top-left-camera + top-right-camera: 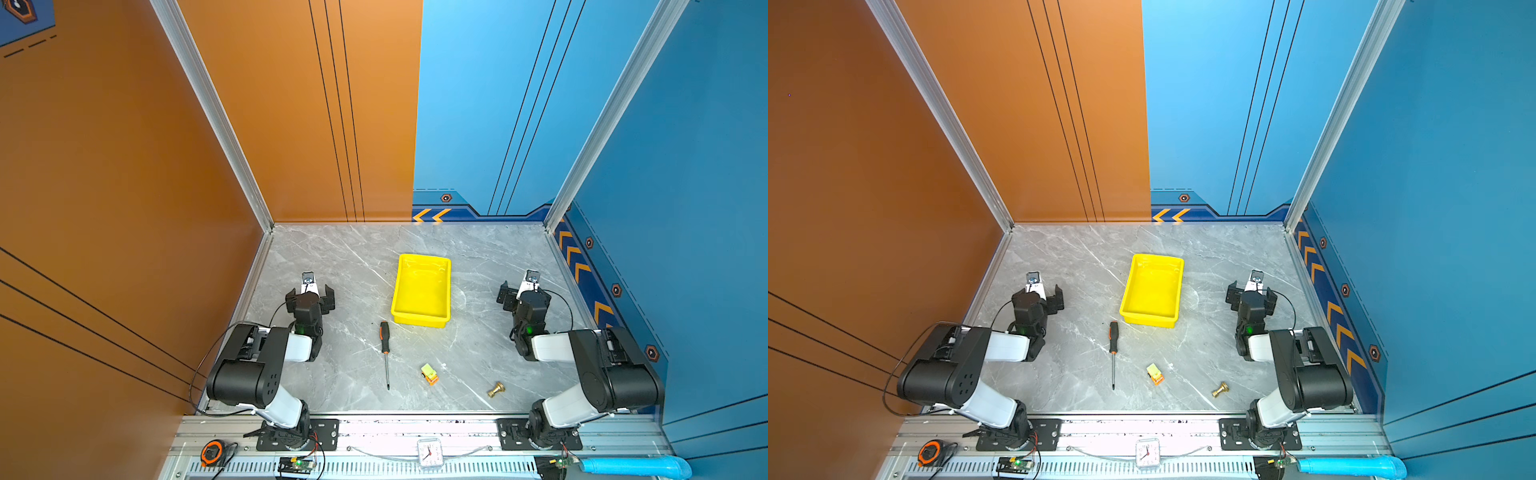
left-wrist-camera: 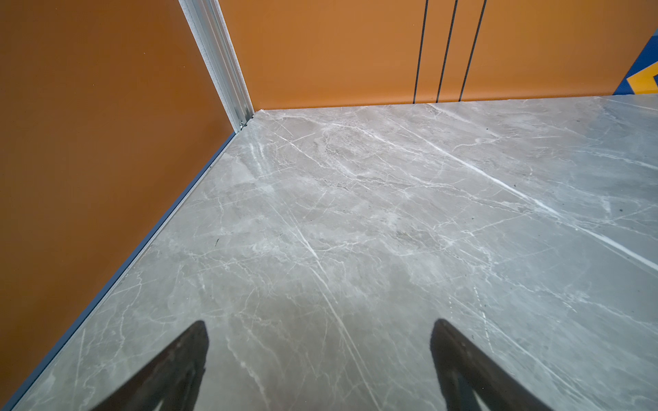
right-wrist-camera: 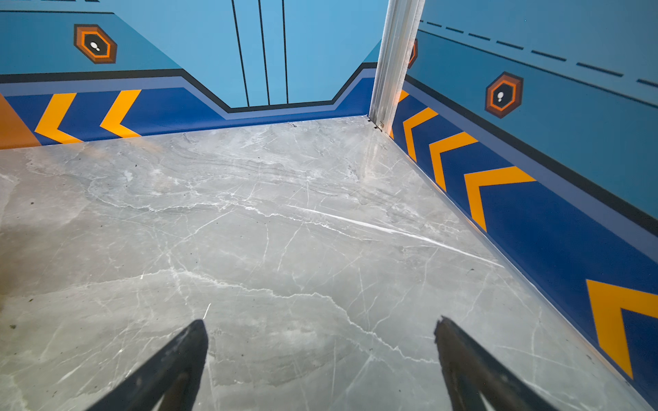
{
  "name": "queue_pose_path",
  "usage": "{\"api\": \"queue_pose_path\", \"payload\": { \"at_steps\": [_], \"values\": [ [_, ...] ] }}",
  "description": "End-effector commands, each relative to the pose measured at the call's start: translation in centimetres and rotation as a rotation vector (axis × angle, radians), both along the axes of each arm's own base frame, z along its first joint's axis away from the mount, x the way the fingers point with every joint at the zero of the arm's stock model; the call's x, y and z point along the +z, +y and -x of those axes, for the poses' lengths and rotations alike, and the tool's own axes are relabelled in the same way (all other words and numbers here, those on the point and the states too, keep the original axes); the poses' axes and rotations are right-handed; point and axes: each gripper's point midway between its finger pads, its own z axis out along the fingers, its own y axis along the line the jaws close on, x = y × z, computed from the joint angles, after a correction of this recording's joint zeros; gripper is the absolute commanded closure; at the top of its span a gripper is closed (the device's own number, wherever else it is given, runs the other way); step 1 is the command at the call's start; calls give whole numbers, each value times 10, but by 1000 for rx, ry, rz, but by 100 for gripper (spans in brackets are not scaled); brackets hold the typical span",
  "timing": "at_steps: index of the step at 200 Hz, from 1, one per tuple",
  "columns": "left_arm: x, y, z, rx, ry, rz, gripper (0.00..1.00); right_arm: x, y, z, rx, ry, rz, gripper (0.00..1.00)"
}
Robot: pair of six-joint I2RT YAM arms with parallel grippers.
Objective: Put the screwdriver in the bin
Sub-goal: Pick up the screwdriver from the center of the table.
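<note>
1. The screwdriver (image 1: 385, 349) lay flat on the grey marbled desk (image 1: 353, 266), just in front of the bin's near-left corner and not touching it. Its orange and black handle pointed toward the bin and its thin shaft toward the robot's base rail; both top views showed this (image 1: 1113, 351).
2. The yellow bin (image 1: 420, 319) sat near the middle of the desk, between the two arms.
3. The left pincer (image 1: 310, 298) was on the robot's left of the bin, well apart from the screwdriver. Its jaws stood wide apart with nothing between them. In the left wrist view the pincer (image 2: 319, 323) faced bare marble and the orange corner.
4. The right pincer (image 1: 1252, 296) was on the robot's right of the bin, near the blue wall. Its jaws were also spread wide and gripped nothing. In the right wrist view the pincer (image 3: 320, 320) faced only marble and chevron-striped walls.
5. A small yellow-green and orange block (image 1: 429, 373) and a brass fitting (image 1: 496, 389) lay on the near part of the desk, to the right of the screwdriver's tip.
6. A small clock (image 1: 429, 453) and an orange tape measure (image 1: 212, 453) rested on the front rail.
</note>
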Motion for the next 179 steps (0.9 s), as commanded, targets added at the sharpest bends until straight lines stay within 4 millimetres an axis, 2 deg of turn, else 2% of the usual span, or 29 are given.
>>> {"api": "queue_pose_path", "payload": {
  "at_steps": [1,24,39,54,87,105,111,124,130,150,160,179],
  "values": [
    [5,3,0,12,-18,10,2,-1,-4,7,-41,-13,-1,0],
    [20,3,5,18,-37,0,2,4,3,12,-9,-43,15,0],
    [28,5,8,42,19,7,2,10,6,13,12,-58,20,0],
    [32,4,13,44,68,19,2,23,-2,19,-73,-46,43,0],
    [48,-13,26,45,191,72,2,63,4,26,-50,-88,33,0],
    [63,-14,39,135,280,146,2,92,1,32,-102,-128,-77,0],
    [63,-17,47,151,345,170,2,99,-2,35,-134,-119,-120,0],
    [67,-31,57,143,454,250,2,112,-4,39,-190,-70,-218,0],
    [63,-38,64,140,515,274,2,112,-3,41,-205,-18,-249,0],
    [63,-75,74,50,593,323,2,113,14,43,-197,164,-283,0],
    [62,-93,81,5,611,339,2,113,29,43,-163,230,-292,0],
    [54,-121,98,-59,683,382,2,122,71,39,-5,257,-303,0]
  ]
}}
